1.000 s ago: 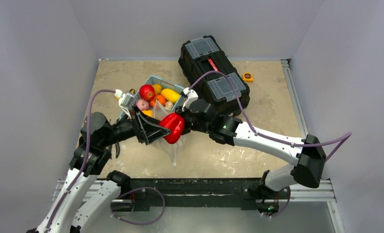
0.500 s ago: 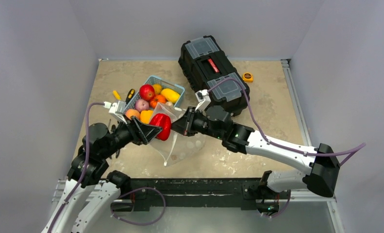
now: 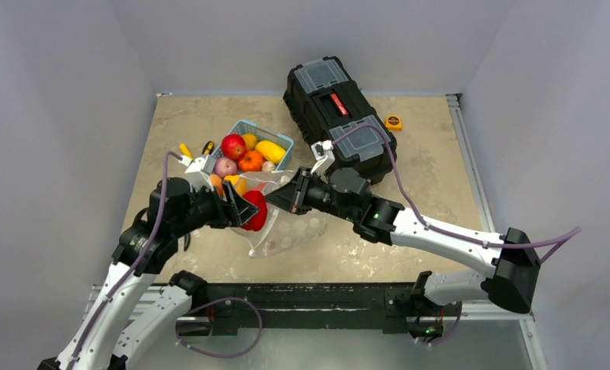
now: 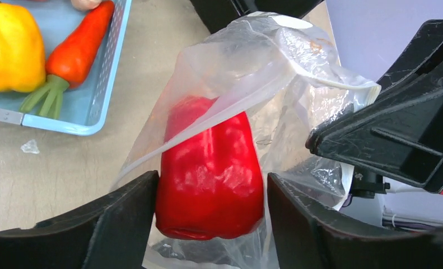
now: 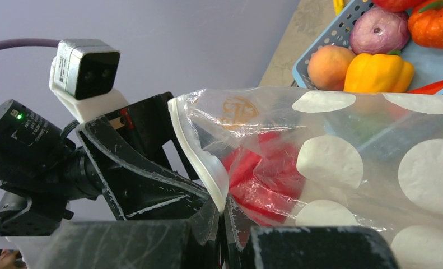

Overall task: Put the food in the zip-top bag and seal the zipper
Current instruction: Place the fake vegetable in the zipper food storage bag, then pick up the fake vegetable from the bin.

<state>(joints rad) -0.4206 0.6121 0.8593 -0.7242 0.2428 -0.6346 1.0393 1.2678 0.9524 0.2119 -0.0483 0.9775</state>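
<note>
The clear dotted zip-top bag [image 3: 288, 228] hangs above the table between my two grippers. My right gripper [image 3: 280, 199] is shut on the bag's white zipper strip [image 5: 199, 151] at one end of the mouth and holds the mouth open. My left gripper [image 3: 244, 210] is opening around a glossy red bell pepper [image 4: 210, 168], whose far end sits inside the bag's mouth under the plastic [image 4: 264, 61]. The pepper shows red through the bag in the right wrist view [image 5: 264, 179]. More food lies in the light-blue basket [image 3: 283, 140]: a yellow pepper [image 4: 12, 47], a carrot [image 4: 76, 53], a peach [image 5: 331, 67], an onion [image 5: 378, 31].
A black toolbox [image 3: 336, 108] stands behind the right gripper, with an orange tape measure [image 3: 393, 122] to its right. Yellow-handled tools [image 3: 184, 150] lie left of the basket. Grey walls close in the table on three sides.
My left gripper has carried the red pepper down and left from above the bag into the bag's mouth. My right gripper rose a little, still holding the bag.
</note>
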